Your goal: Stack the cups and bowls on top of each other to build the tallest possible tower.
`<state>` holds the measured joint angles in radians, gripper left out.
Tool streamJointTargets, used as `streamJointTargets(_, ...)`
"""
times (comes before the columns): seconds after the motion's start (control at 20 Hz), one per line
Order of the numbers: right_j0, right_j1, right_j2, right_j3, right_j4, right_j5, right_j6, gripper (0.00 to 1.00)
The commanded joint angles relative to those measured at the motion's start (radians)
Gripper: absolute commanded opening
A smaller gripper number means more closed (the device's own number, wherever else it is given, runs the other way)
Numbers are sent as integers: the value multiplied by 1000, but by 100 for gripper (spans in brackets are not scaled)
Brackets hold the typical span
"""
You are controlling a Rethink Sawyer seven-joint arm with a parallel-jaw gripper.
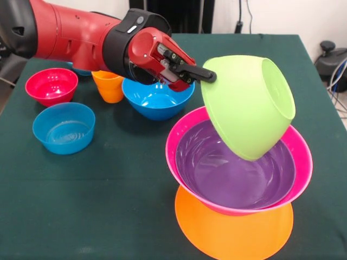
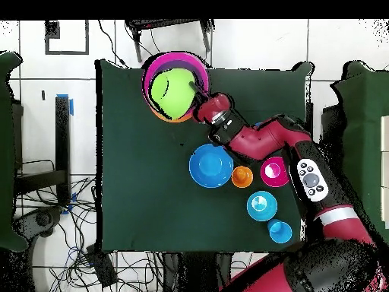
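My gripper [image 1: 209,76] is shut on the rim of the green bowl [image 1: 249,105] and holds it tilted, its rim tipped down over the tower. The tower is a purple bowl [image 1: 233,173] nested in a pink bowl [image 1: 301,162] on an upturned orange bowl [image 1: 233,230], at the near right. From above, the green bowl [image 2: 171,93] covers most of the pink bowl [image 2: 152,72], with the gripper [image 2: 196,90] at its rim. The orange cup [image 1: 110,85] stands upright left of the big blue bowl [image 1: 157,100].
A red bowl [image 1: 51,85] and a light blue bowl [image 1: 64,127] sit at the left. A bit of another light blue vessel [image 1: 81,71] shows behind the arm. From above, the blue bowl [image 2: 210,166], orange cup [image 2: 241,176], red bowl [image 2: 274,172] and two light blue vessels [image 2: 261,205] cluster together.
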<state>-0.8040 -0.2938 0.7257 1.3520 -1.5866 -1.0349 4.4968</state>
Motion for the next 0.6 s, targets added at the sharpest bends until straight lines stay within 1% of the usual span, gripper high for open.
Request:
streamJointTargets(0.05, -3, 22, 53, -10, -61, 105, 290, 0)
streamJointTargets(0.15, -9, 30, 57, -20, -63, 84, 291, 0)
streamJointTargets(0.3, -31, 50, 85, -34, -55, 64, 291, 0)
streamJointTargets(0.6, -56, 66, 121, -49, -48, 69, 291, 0)
